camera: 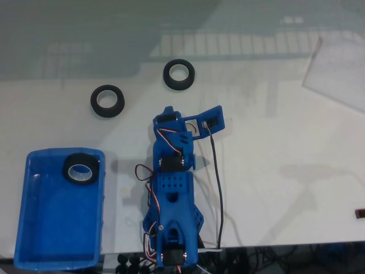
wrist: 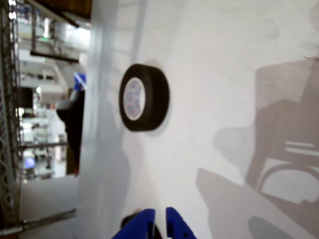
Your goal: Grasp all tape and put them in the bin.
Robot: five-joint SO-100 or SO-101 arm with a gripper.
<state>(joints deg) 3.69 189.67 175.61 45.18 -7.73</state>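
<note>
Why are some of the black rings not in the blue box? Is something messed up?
Nothing looks broken or spilled. One tape roll lies in the bin; two more tape rolls lie flat on the table, waiting for pickup.

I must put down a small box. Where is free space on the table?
The table is bare right of the arm. It is crowded left of it: bin holding one tape, two tapes above.
</note>
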